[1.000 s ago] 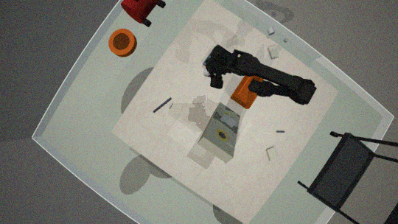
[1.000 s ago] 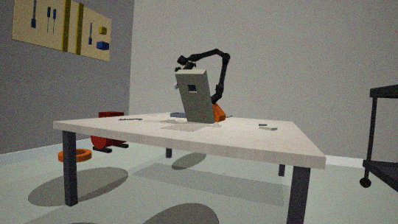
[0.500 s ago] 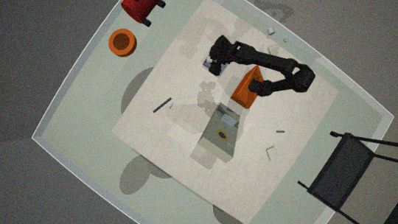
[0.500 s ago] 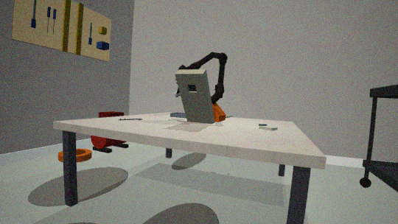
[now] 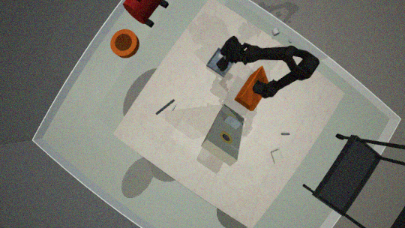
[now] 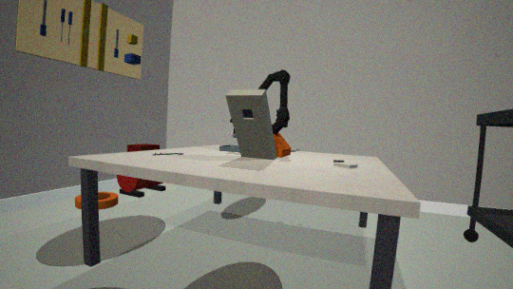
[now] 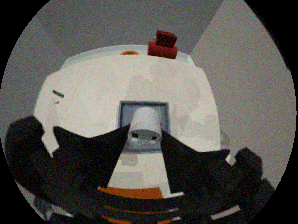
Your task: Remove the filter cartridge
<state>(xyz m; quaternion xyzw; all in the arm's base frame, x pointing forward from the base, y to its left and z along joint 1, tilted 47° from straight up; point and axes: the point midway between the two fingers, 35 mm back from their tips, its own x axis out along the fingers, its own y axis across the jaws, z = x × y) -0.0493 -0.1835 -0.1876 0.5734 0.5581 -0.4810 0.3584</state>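
One cartridge (image 7: 145,124) in hand (image 7: 144,137), over tray (image 7: 127,106)

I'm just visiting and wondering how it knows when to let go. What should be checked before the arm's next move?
1. Filter cartridge clamped between the gripper fingers: ok.
2. Cartridge out of the service panel, socket vacant: ok.
3. Gripper positioned over the tray: ok.
4. Cartridge resting on the tray floor: cannot tell.
5. Tray floor free of other items: ok, as far as the wrist view shows.
6. Arm clear of the orange block: cannot tell.
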